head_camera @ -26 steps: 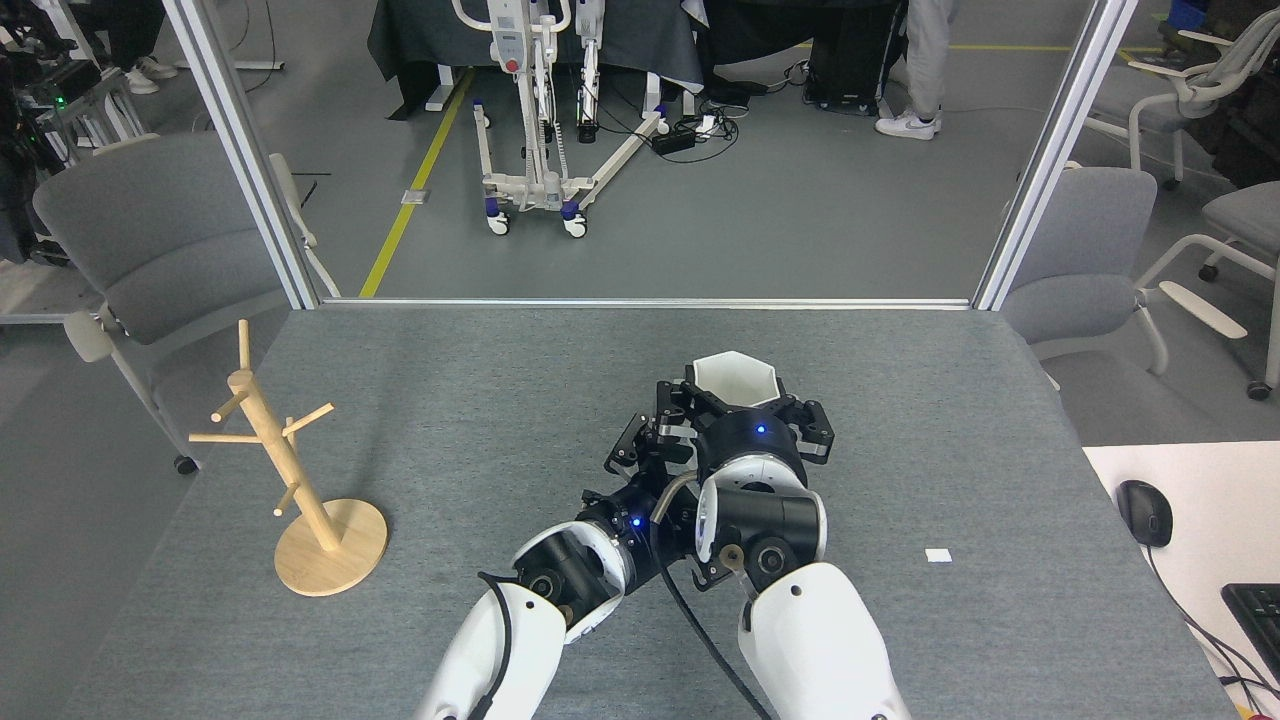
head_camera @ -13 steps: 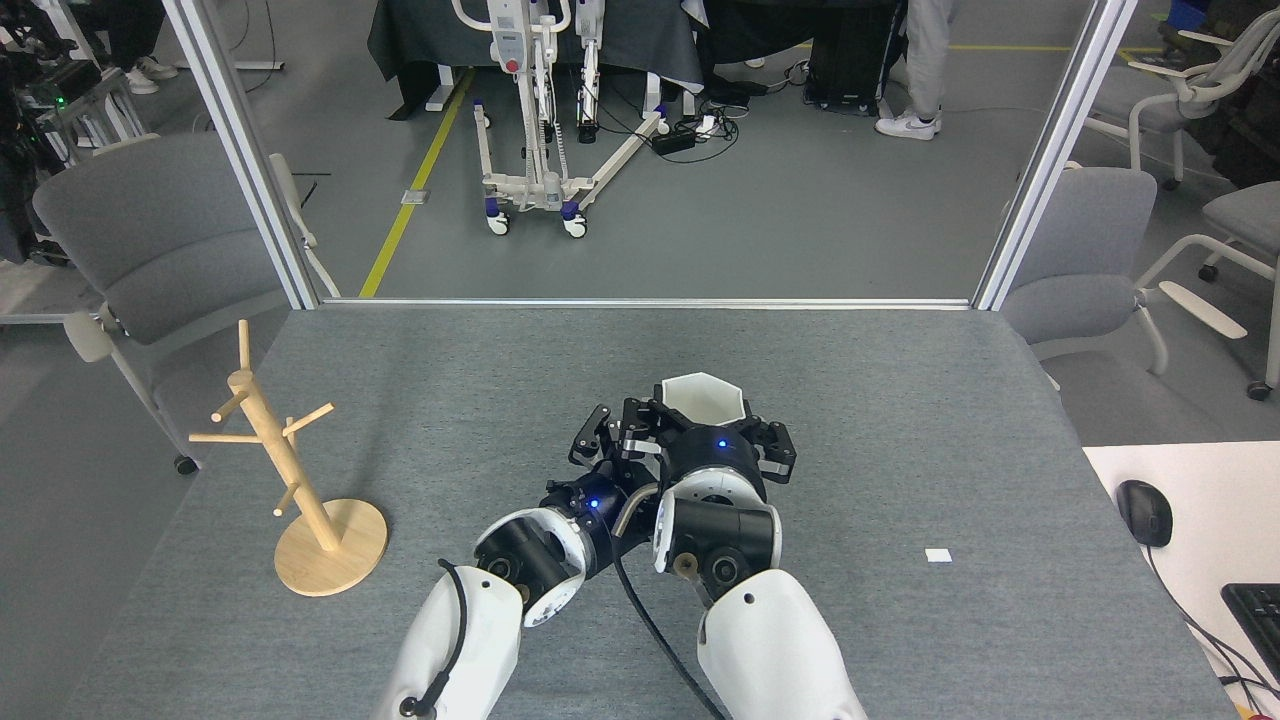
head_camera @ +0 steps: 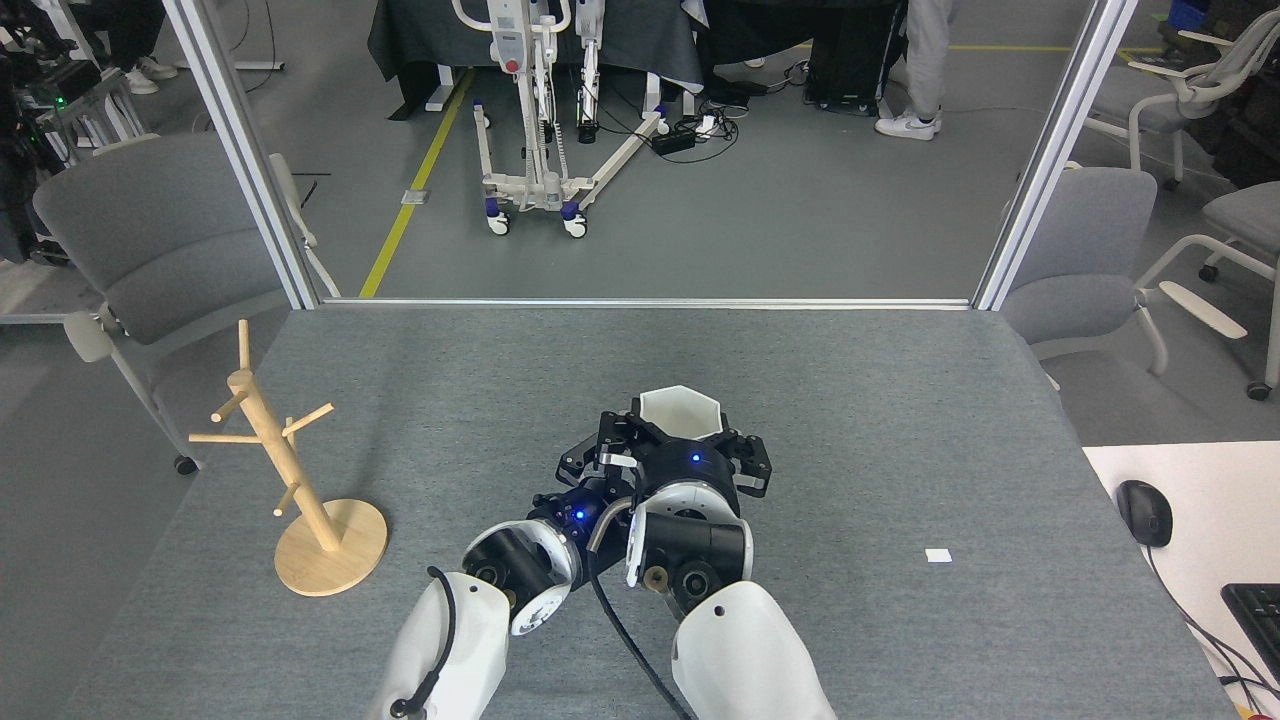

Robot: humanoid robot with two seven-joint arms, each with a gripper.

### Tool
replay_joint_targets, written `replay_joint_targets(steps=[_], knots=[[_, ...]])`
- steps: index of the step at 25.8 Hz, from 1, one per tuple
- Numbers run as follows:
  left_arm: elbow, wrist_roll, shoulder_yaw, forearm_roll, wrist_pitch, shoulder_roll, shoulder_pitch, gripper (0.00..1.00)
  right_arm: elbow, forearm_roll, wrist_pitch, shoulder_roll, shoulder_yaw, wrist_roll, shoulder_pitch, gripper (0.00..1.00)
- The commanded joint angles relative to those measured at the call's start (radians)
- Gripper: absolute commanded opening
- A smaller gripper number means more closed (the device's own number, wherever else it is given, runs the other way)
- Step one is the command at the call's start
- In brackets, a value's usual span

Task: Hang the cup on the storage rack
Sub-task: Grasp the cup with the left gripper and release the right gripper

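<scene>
The white faceted cup (head_camera: 680, 409) is held upright above the middle of the grey table, its hexagonal rim facing up. My right gripper (head_camera: 682, 440) is shut on it from the near side, with black fingers on both sides of its lower body. My left gripper (head_camera: 592, 455) sits right beside the cup's left side; its dark fingers overlap the right gripper, so its state is unclear. The storage rack (head_camera: 270, 440), a light wooden mug tree on a round base (head_camera: 331, 548), stands at the table's left, well apart from both grippers.
A small white tag (head_camera: 938, 555) lies on the table to the right. A mouse (head_camera: 1144, 512) and a keyboard (head_camera: 1258, 610) rest on a white desk at the far right. Grey chairs stand beyond both table sides, and metal frame posts rise at the far corners.
Both arms have shifted left and back toward me, carrying the cup from right of centre to about the middle of the table. The rack has not moved.
</scene>
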Motion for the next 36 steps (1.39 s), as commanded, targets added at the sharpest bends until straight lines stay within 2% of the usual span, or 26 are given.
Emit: replay_joint_targets(steps=[1,8,15,16,19,22,25,29,30,32,34,35,36], knots=[[0.058,-0.016,0.003,-0.001,0.033,0.0,-0.022,0.99,0.007,0.002,0.002,0.007,0.004,0.006,0.001,0.0],[0.063,-0.015,0.004,0.011,0.047,0.001,-0.05,0.99,0.008,0.002,0.003,0.01,0.004,0.006,0.002,0.0],[0.055,0.001,0.023,0.029,0.013,0.012,-0.048,0.99,0.008,0.002,0.002,0.01,0.003,0.006,0.004,0.0],[0.055,0.002,0.026,0.029,0.012,0.012,-0.047,0.96,0.008,0.002,0.002,0.01,0.003,0.006,0.004,0.0],[0.044,0.007,0.026,0.029,0.01,0.012,-0.042,0.73,0.008,0.002,0.002,0.01,0.003,0.006,0.005,0.0],[0.017,0.016,0.024,0.029,0.008,0.014,-0.034,0.45,0.008,0.002,0.002,0.01,0.003,0.006,0.007,0.0],[0.004,0.016,0.026,0.029,0.007,0.014,-0.034,0.0,0.008,0.0,0.002,0.011,0.003,0.006,0.008,0.0],[0.001,0.014,0.026,0.029,0.005,0.014,-0.034,0.0,0.014,0.0,0.002,0.013,0.003,0.008,0.01,0.04],[0.001,0.014,0.026,0.029,0.005,0.015,-0.034,0.0,0.017,0.0,0.002,0.013,0.003,0.008,0.01,0.11],[0.001,0.014,0.027,0.029,0.005,0.015,-0.036,0.0,0.02,0.0,0.002,0.016,0.001,0.008,0.012,0.39],[0.001,0.013,0.027,0.029,0.007,0.015,-0.036,0.0,0.022,0.0,0.002,0.017,0.001,0.006,0.012,0.87],[0.001,0.013,0.027,0.029,0.007,0.015,-0.036,0.0,0.027,0.0,-0.003,0.017,0.001,0.005,0.012,1.0],[0.0,0.011,0.029,0.029,0.007,0.015,-0.036,0.0,0.028,0.0,-0.017,0.017,-0.001,0.003,0.012,0.99]])
